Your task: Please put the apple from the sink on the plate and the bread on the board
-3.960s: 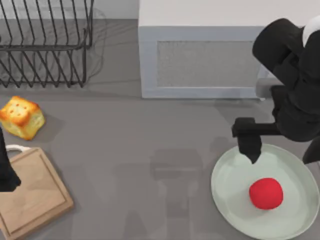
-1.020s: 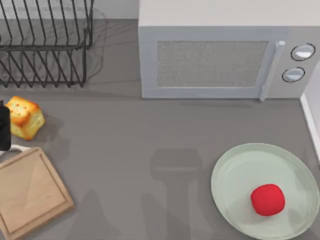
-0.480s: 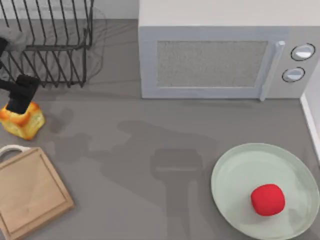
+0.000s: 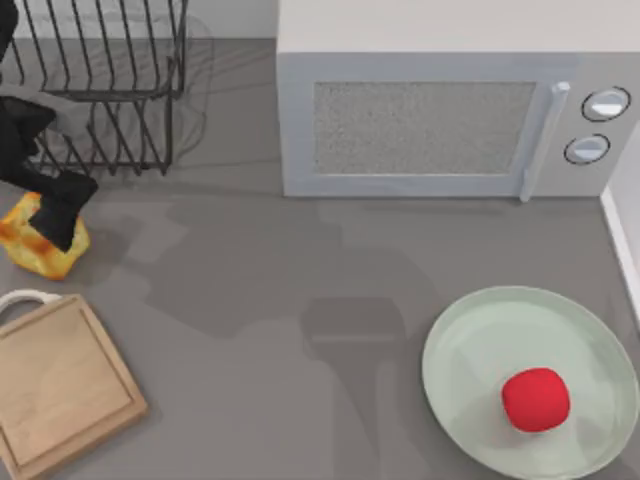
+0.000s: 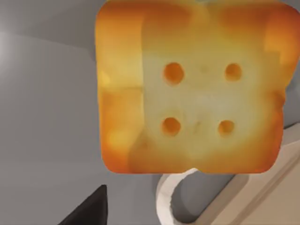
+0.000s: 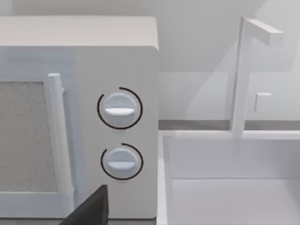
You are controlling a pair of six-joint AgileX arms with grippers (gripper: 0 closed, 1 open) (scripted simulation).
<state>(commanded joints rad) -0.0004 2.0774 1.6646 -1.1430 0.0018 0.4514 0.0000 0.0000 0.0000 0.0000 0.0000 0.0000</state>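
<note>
At the left edge of the top view, your bread (image 4: pixel 40 245) sits on the counter just above the board (image 4: pixel 60 385). It looks light, crusty and easily crushed, so take it across its flat sides, gently. Your left gripper (image 4: pixel 60 222) hangs over it; I cannot tell how wide it stands or whether it touches. Lower right, the apple (image 4: pixel 535 399) already lies on the plate (image 4: pixel 470 350).
</note>
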